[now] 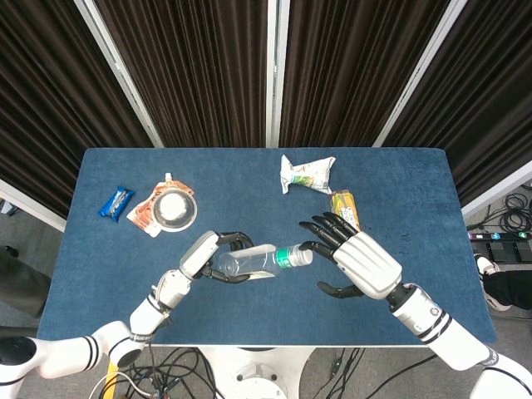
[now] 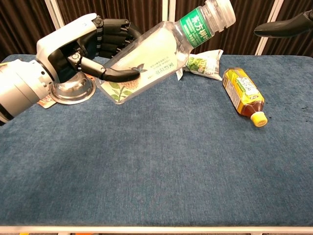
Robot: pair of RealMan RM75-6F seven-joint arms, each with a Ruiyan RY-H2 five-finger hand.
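My left hand (image 1: 208,253) (image 2: 80,49) grips a clear plastic bottle (image 1: 262,260) (image 2: 156,54) with a green label and white cap, holding it tilted above the blue table (image 1: 108,274), cap pointing toward my right hand. My right hand (image 1: 353,262) hovers open just right of the cap, fingers spread, not touching it. In the chest view only one of its fingertips (image 2: 283,27) shows at the top right.
A yellow tea bottle (image 1: 344,204) (image 2: 243,93) lies behind my right hand. A white-green snack bag (image 1: 306,173) (image 2: 203,62) lies at the back. A metal bowl (image 1: 175,209) (image 2: 73,88) sits on an orange pouch; a blue wrapper (image 1: 116,202) lies far left.
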